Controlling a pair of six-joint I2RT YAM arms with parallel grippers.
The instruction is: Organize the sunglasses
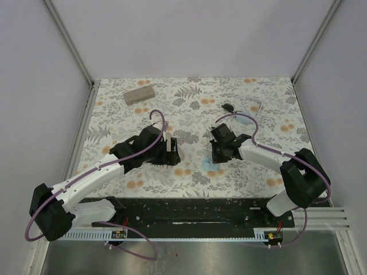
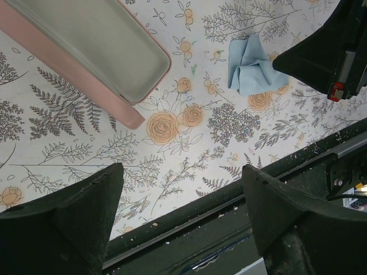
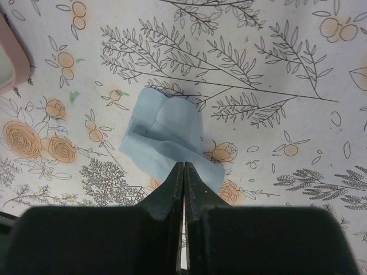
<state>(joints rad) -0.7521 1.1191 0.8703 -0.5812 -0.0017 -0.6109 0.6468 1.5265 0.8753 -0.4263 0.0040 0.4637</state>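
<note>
The left end effector [image 2: 183,175] is spread above the floral counter [image 2: 189,132], near an open oblong pink case [image 2: 86,51]. The right end effector [image 3: 183,167] is pressed together over a crumpled light blue cloth [image 3: 166,134]. The small black-framed sunglasses [image 1: 229,107] are seen at the counter's far side, well apart from both.

No legible text, label, brand or number in any view. Floral tablecloth [image 1: 195,91]: printed pattern only. Small red mark [image 2: 335,90] on right gripper [image 2: 276,63] housing, left wrist view, possibly sticker; too small to read.
</note>
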